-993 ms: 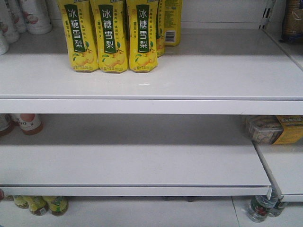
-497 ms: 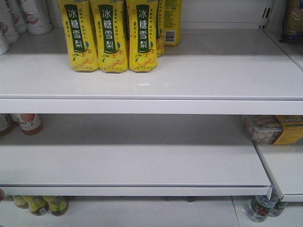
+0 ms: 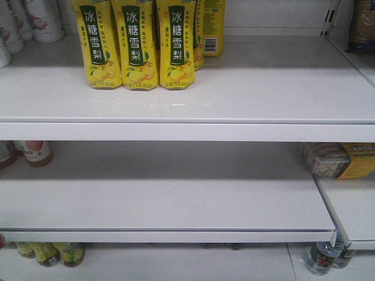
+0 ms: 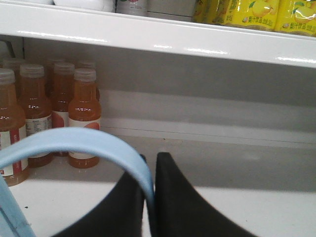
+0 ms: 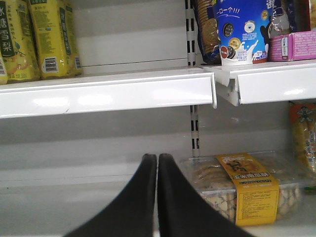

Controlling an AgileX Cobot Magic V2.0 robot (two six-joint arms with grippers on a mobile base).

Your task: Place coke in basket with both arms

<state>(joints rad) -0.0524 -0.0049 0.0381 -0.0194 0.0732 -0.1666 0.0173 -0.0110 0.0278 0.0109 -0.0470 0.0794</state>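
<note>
Blue basket handle [image 4: 89,148] clamped in left hand [image 4: 149,197], beside orange juice bottles [image 4: 84,118] on shelf [image 4: 237,168]. Right hand [image 5: 157,197] clenched, holding nothing, near biscuit box [image 5: 247,187].

The yellow packs [image 3: 135,44] on the top shelf carry a dark green strip with white Chinese characters, 冰糖雪梨, and one further back shows a barcode [image 3: 211,45]. In the right wrist view, the blue bag [image 5: 240,29] reads "一口一个!!!", the orange label [image 5: 248,186] on the clear cookie box bears red Chinese script too small to read surely, and the yellow packs there show barcodes [image 5: 51,64]. The labels on the orange drink bottles [image 4: 84,118] in the left wrist view cannot be read.
</note>
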